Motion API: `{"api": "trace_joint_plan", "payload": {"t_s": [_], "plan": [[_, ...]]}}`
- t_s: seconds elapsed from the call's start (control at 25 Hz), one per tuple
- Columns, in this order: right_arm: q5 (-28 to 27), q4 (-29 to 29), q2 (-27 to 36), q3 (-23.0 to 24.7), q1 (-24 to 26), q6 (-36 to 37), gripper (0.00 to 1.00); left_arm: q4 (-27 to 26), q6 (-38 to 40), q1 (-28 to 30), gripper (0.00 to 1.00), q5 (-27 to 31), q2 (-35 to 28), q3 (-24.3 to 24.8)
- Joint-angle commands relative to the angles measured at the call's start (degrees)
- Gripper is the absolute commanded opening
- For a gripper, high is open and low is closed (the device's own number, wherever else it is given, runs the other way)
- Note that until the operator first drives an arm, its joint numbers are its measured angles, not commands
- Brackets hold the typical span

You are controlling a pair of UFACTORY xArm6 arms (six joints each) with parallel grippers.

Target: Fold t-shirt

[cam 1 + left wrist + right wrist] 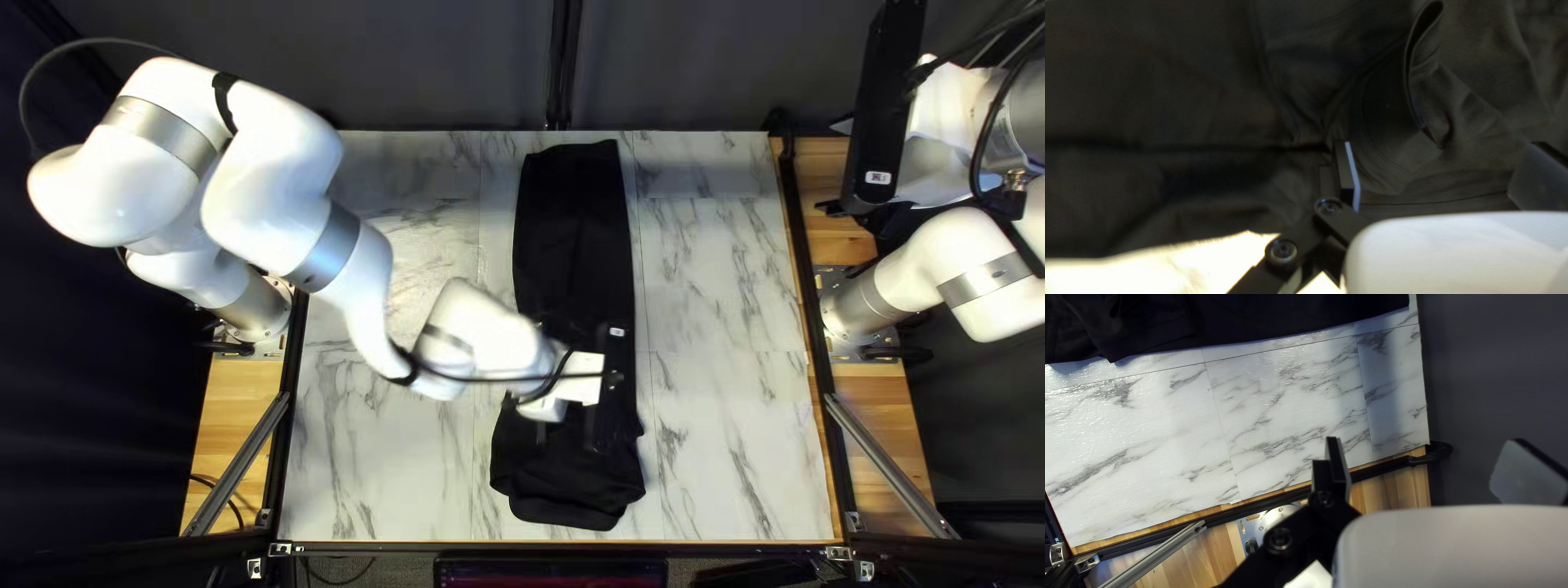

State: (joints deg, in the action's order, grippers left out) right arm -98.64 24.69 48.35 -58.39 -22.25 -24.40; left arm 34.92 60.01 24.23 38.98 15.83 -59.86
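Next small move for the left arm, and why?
I'd probably close the left gripper gently, after a slight dip if it isn't yet at the cloth: its fingers are open over the black T-shirt, with a curved, raised hem ahead and partly between them, and the shirt lies as a long strip, seemingly ready for an end-to-end fold.

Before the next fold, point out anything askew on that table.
The black t-shirt does: its far part lies as a fairly smooth strip, but the near end is bunched and wider. Ahead of the left gripper, a hemmed opening gapes up instead of lying flat. I see no spill.
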Motion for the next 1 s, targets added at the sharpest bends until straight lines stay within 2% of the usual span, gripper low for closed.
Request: {"api": "trace_joint_plan", "payload": {"t_s": [0.04, 0.2, 0.4, 1.0], "plan": [[0.00, 0.00, 0.00, 0.00, 0.00, 0.00, 1.00, 3.78, 8.38, 4.31, 1.00, 10.17, 4.65, -7.18], [0.00, 0.00, 0.00, 0.00, 0.00, 0.00, 1.00, 3.03, 9.12, 4.51, 1.00, 12.99, 8.13, -12.24], [0.00, 0.00, 0.00, 0.00, 0.00, 0.00, 1.00, 2.54, 8.75, 3.05, 1.00, 13.72, 11.70, -17.13], [0.00, 0.00, 0.00, 0.00, 0.00, 0.00, 1.00, 0.32, 8.81, -2.36, 1.00, 10.65, 14.00, -16.53]]}}
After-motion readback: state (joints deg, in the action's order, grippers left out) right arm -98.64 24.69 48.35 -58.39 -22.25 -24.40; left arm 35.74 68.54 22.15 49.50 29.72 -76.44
